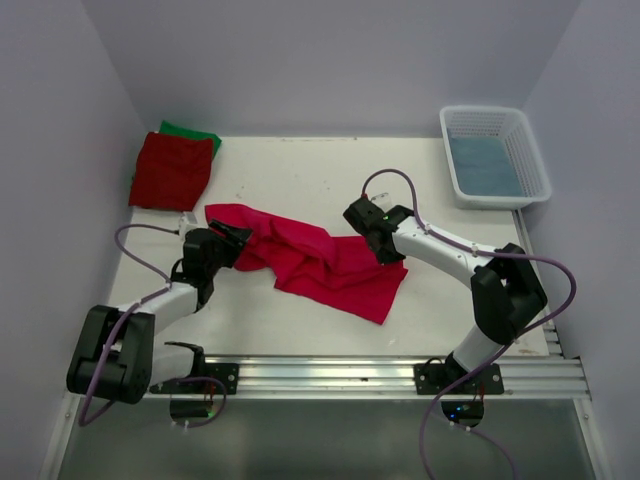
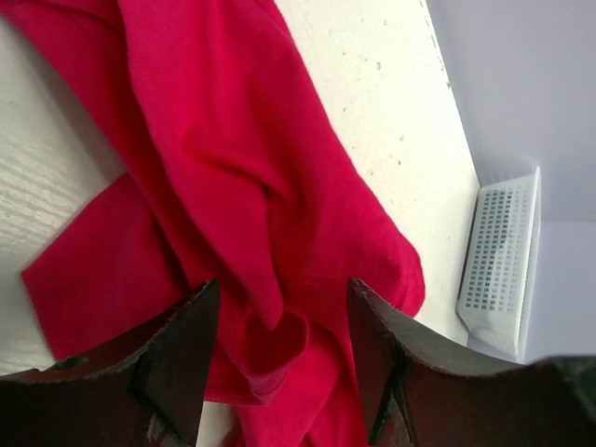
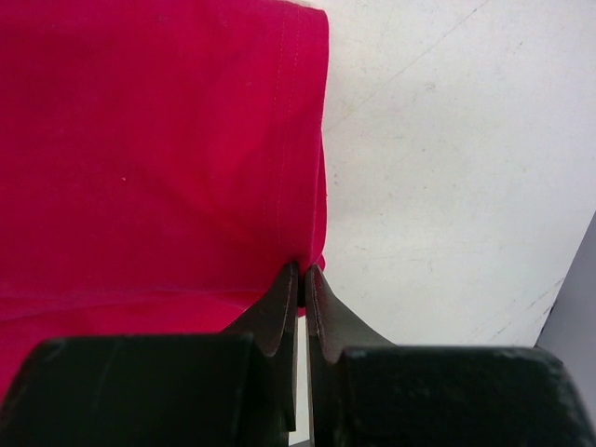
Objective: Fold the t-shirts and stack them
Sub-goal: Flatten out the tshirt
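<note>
I'm pinching the hem of the soft, limp crimson-pink t-shirt [image 1: 330, 265] in the right gripper [image 3: 300, 270], while the left gripper [image 2: 281, 291] is straddling bunched cloth, jaws spread.

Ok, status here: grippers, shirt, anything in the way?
Right gripper shut on crimson-pink t-shirt hem. Left gripper open over its bunched cloth. Shirt rumpled, unfolded; darker red t-shirt folded atop green t-shirt, far left. Nothing blocking.

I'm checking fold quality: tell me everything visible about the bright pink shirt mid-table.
The bright pink shirt is soft plain cloth, crumpled and unfolded, lying slantwise across the middle of the table. The right hand is shut on its hemmed edge; the open left hand straddles its bunched opposite end.
</note>
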